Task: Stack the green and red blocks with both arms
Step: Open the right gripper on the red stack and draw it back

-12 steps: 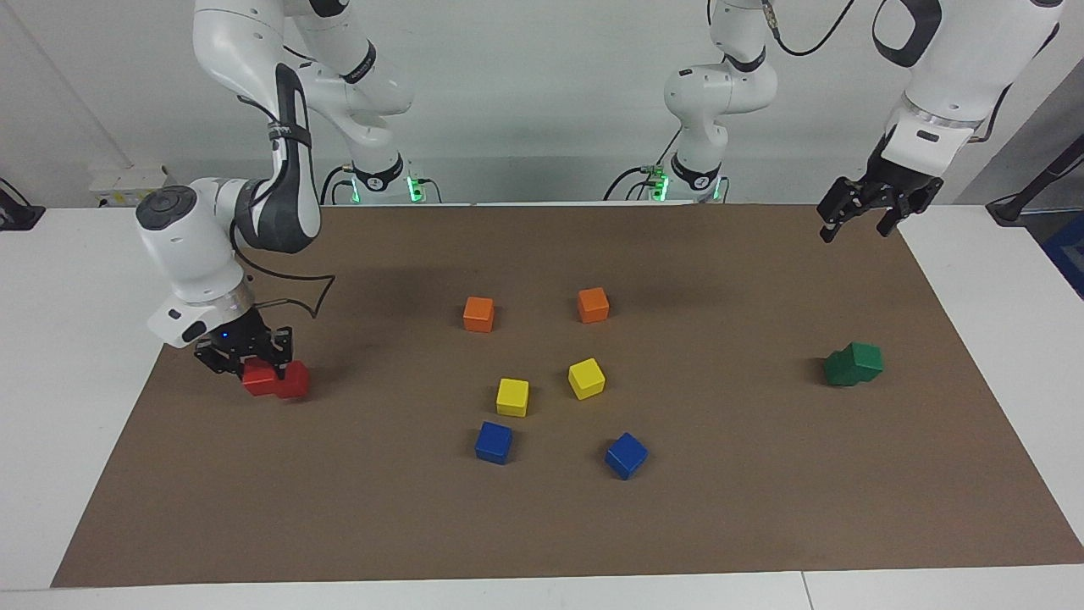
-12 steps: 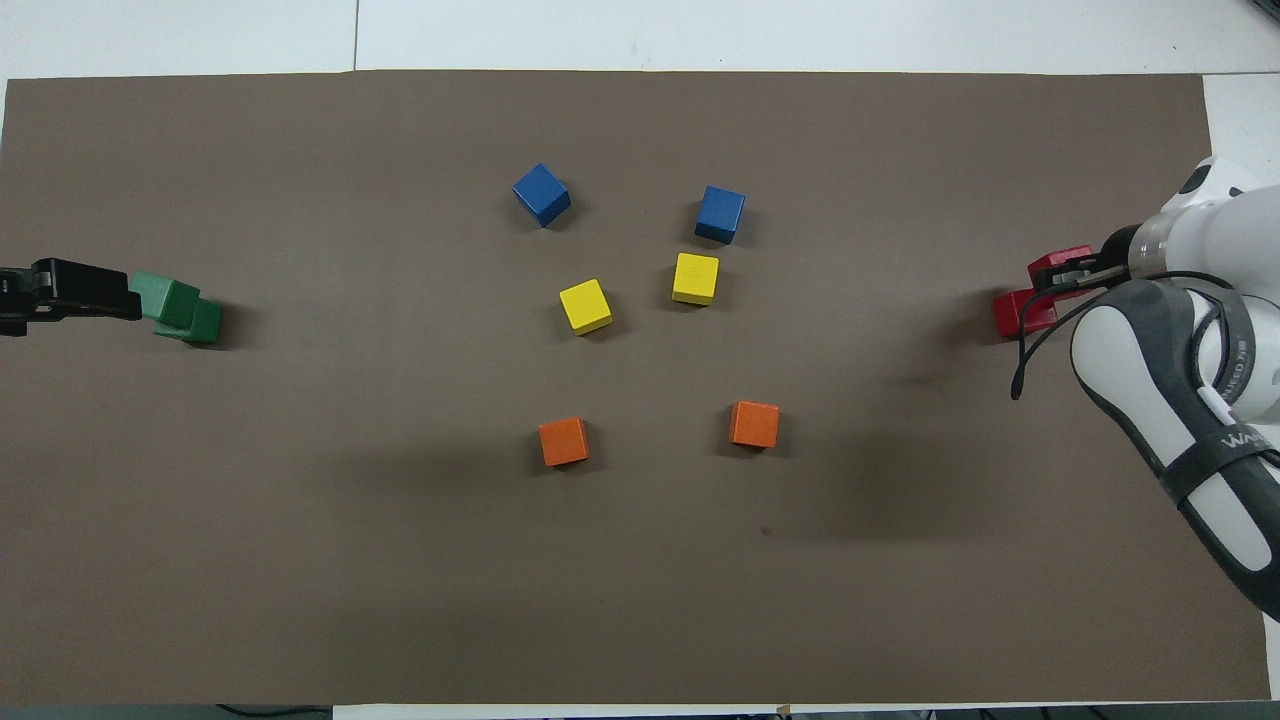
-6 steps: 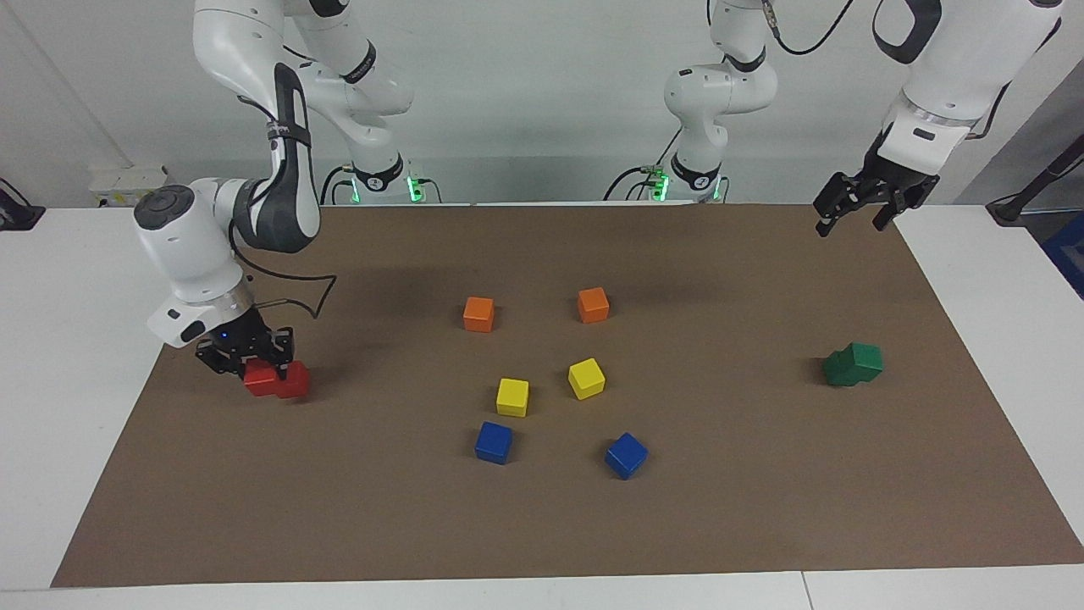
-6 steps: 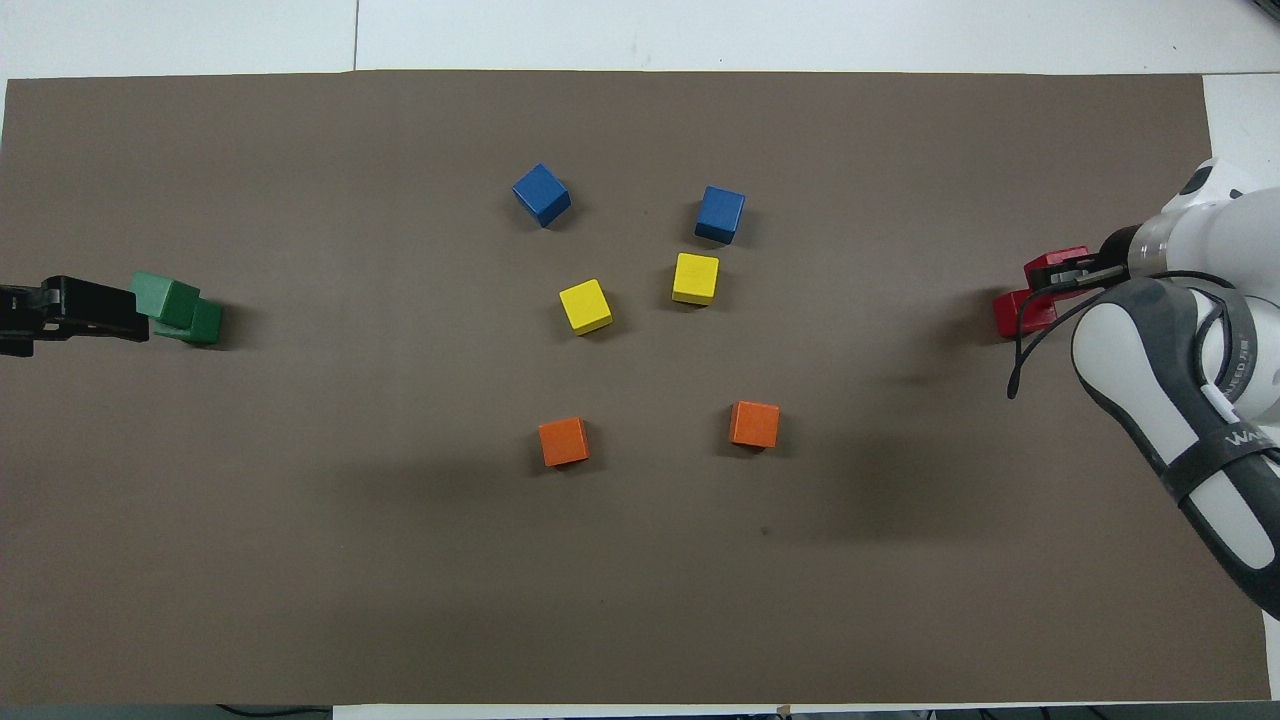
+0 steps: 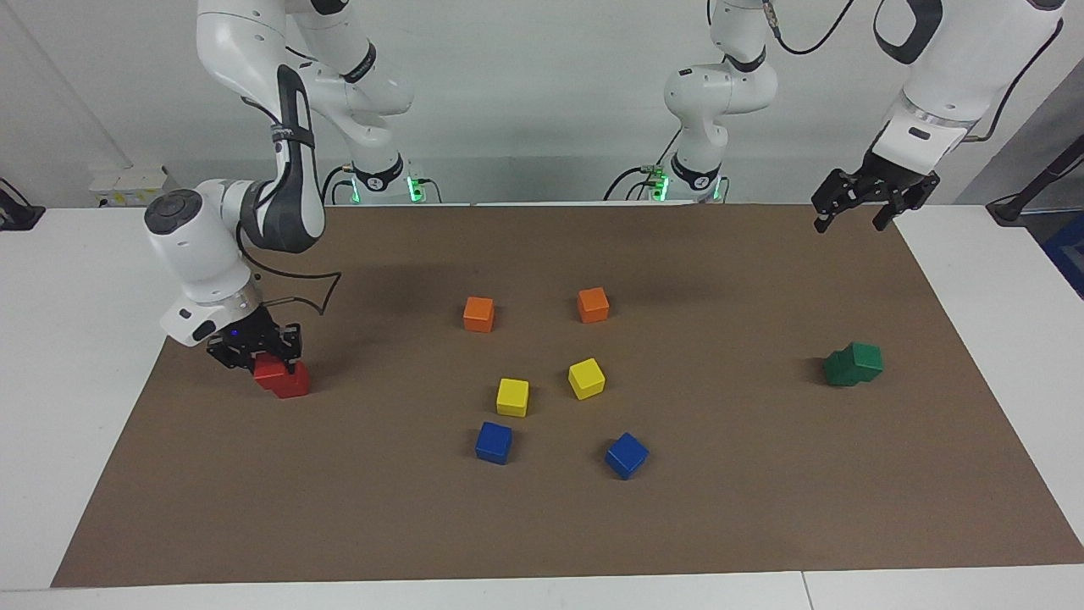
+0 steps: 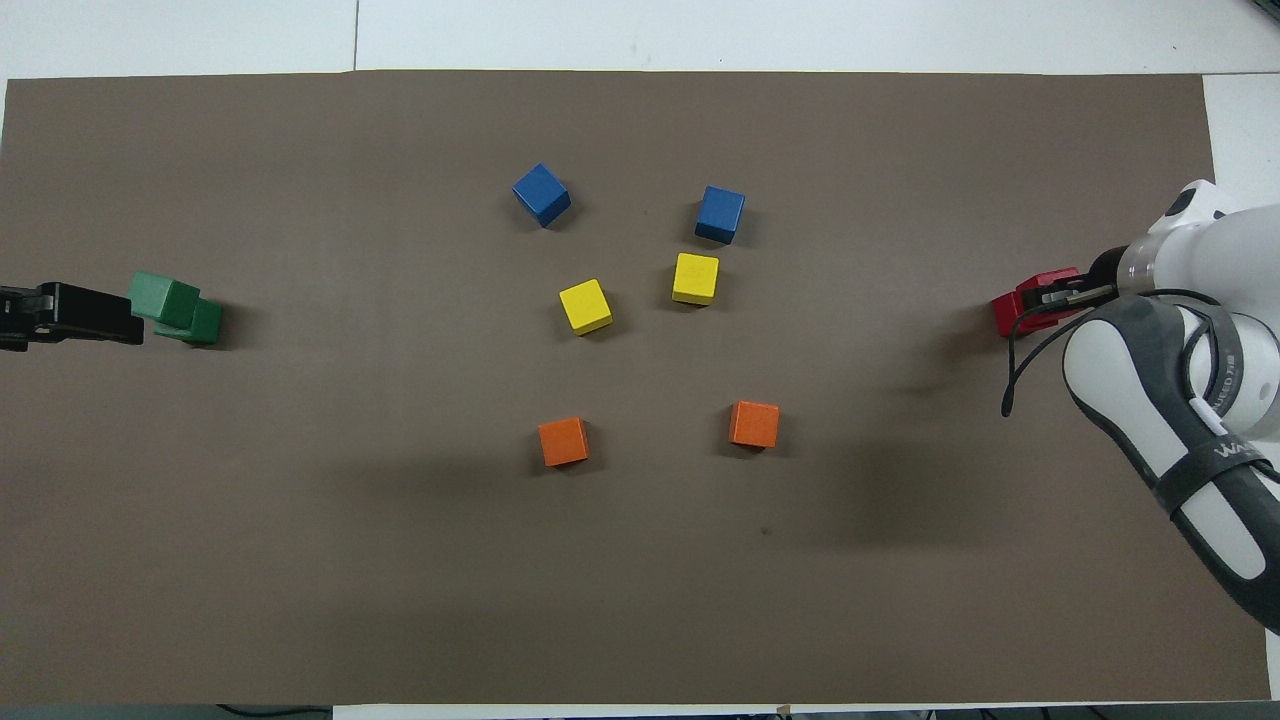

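Facing view: right gripper (image 5: pixel 258 354) was low at the right arm's end of the tabletop (image 5: pixel 762 508), pinching the upper red block (image 5: pixel 270 368), which sat partly on the lower red block (image 5: pixel 292 383). Left gripper (image 5: pixel 854 201) hung spread, high over the left arm's end of the tabletop, about midway along that side. Green blocks (image 5: pixel 854 363) sat stacked askew near the left arm's end.

Overhead view: red blocks (image 6: pixel 1022 308) lay partly hidden under the right gripper (image 6: pixel 1062 296). Left gripper (image 6: pixel 85 312) showed at the frame's edge, beside the green blocks (image 6: pixel 178 308). Orange, yellow and blue cubes lay mid-tabletop.
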Controlling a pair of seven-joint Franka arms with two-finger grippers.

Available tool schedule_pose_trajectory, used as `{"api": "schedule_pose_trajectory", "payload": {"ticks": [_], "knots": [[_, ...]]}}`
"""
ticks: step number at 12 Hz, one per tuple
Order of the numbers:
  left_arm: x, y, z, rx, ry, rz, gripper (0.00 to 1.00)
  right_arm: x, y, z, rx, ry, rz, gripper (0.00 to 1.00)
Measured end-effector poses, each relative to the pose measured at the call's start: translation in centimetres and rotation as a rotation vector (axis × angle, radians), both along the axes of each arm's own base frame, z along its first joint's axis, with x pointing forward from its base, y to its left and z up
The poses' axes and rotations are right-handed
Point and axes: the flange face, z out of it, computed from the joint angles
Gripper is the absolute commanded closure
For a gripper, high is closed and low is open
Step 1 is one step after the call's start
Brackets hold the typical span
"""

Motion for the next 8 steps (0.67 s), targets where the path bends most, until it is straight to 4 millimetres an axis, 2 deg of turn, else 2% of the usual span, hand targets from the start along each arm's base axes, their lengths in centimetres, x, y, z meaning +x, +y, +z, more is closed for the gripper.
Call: {"api": "schedule_pose_trajectory", "payload": {"ticks": [8], "knots": [[0.00,0.09,0.04,0.000,-0.001,-0.004,0.00,-0.58,0.07,-0.20,0.001,0.008,0.000,0.82]]}}
